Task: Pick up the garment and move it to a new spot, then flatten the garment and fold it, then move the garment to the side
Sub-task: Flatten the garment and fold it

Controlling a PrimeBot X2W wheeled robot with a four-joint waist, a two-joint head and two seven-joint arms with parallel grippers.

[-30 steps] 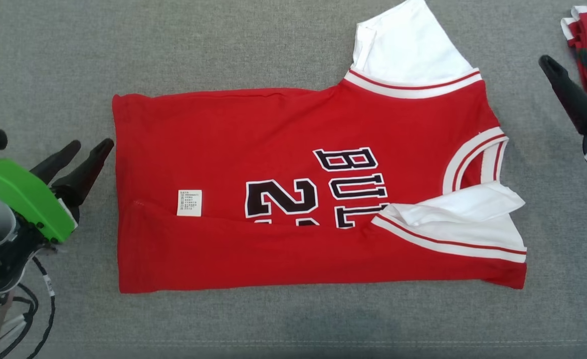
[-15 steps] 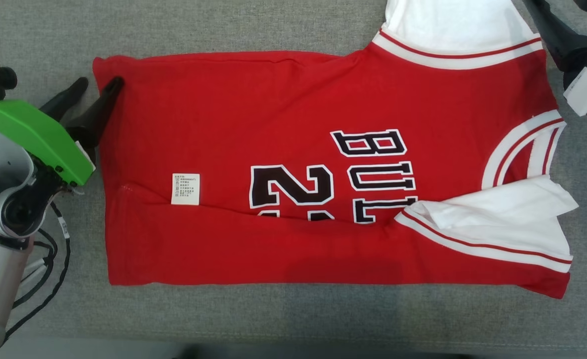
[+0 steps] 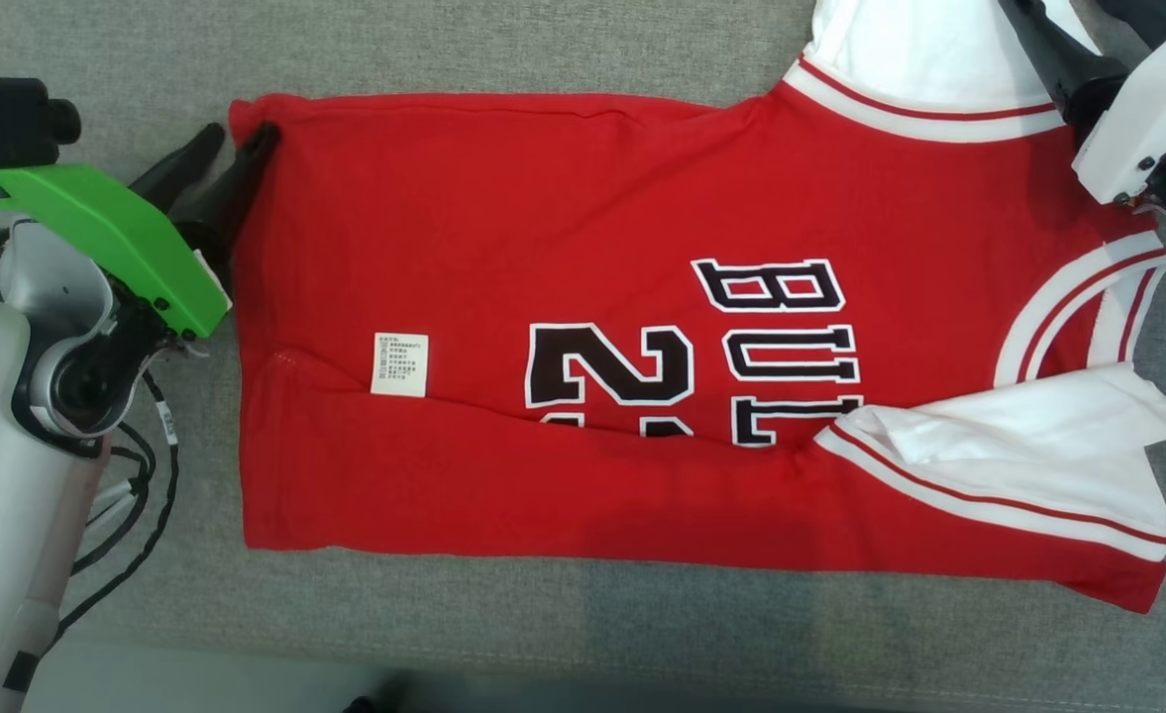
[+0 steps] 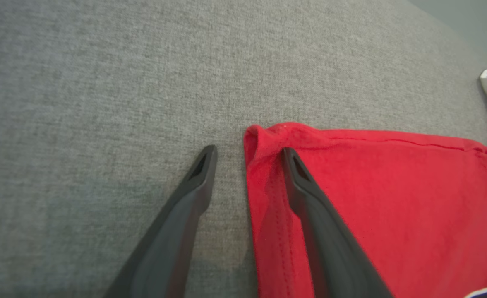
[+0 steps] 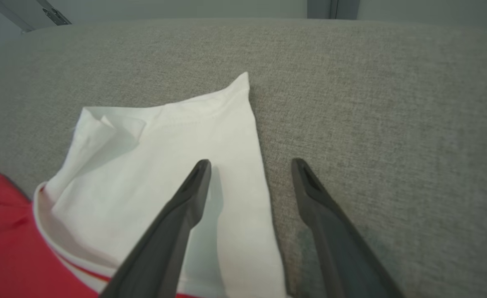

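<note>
Bright, even, diffuse light, apparently from overhead. The head view is sharp: the garment's (image 3: pixel 543 218) lettering reads crisply, and a faint dark band crosses its near hem and the grey fabric surface (image 3: pixel 543 50) below. Wrist-view shadows are soft: a dim patch under the left tool (image 4: pixel 248 151), and a pale one beside the right tool (image 5: pixel 250 162) on the white sleeve (image 5: pixel 164 165). Both wide-angle views bow at the edges, and the fingers (image 4: pixel 164 240) soften near the bottom.

Red-and-white jersey (image 3: pixel 592 248); flat on grey fabric surface (image 3: pixel 543 50); near long edge folded over black lettering
</note>
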